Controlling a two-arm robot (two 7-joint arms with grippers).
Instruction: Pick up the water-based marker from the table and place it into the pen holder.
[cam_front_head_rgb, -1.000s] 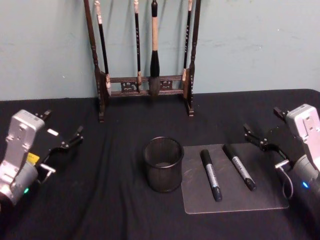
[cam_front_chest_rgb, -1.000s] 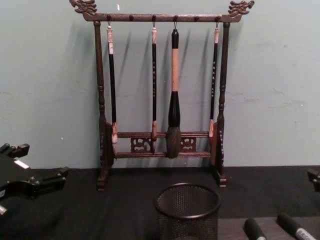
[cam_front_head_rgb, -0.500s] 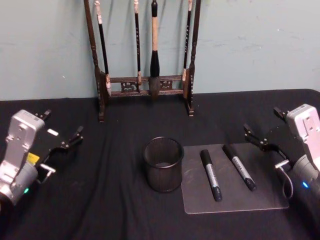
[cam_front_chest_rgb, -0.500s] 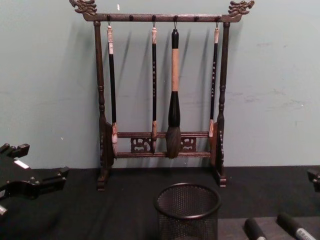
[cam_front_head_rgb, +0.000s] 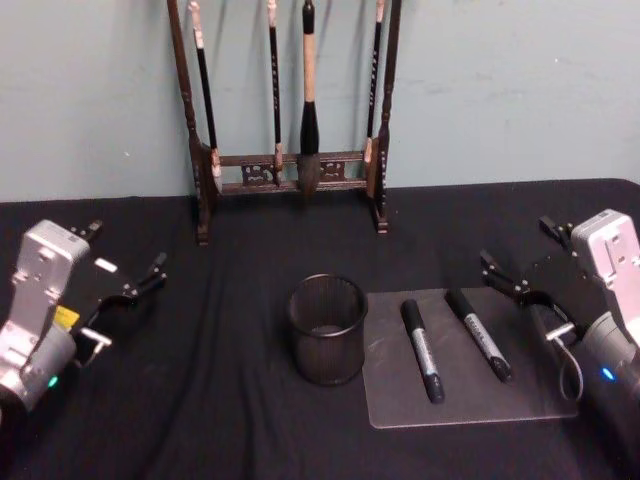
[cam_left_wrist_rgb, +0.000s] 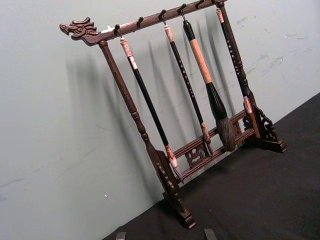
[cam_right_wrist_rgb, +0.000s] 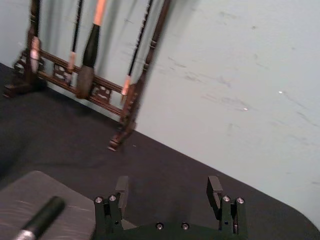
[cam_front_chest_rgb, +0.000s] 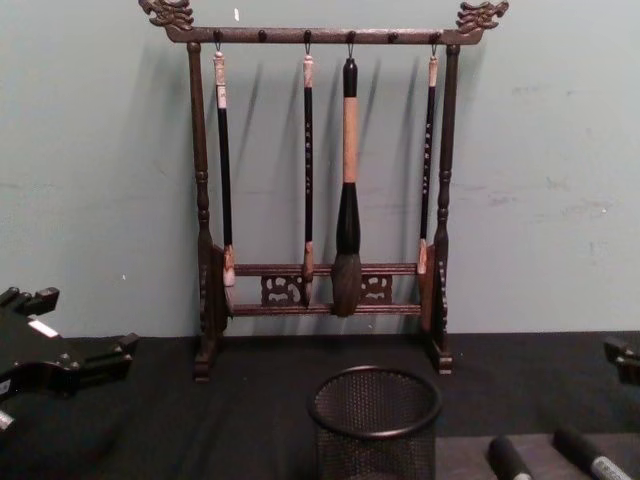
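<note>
Bare table (cam_front_head_rgb: 215, 390) left of pen holder (cam_front_head_rgb: 327, 330), markers (cam_front_head_rgb: 422, 350) close on its right, brush rack (cam_front_head_rgb: 258, 172) well behind.

Left marker (cam_front_head_rgb: 421, 350) and right marker (cam_front_head_rgb: 478, 334) lie flat — beside the upright pen holder (cam_front_head_rgb: 327, 330).

Our right end effector (cam_front_head_rgb: 515, 241) has drifted a little inward over the surface (cam_front_head_rgb: 230, 400), toward its middle. Its near fingertip now sits slightly closer to the outer marker (cam_front_head_rgb: 478, 334) lying on the mat (cam_front_head_rgb: 520, 395) than it did a second ago. In the chest view, a bit more of the end effector pokes in from the right edge than before.
</note>
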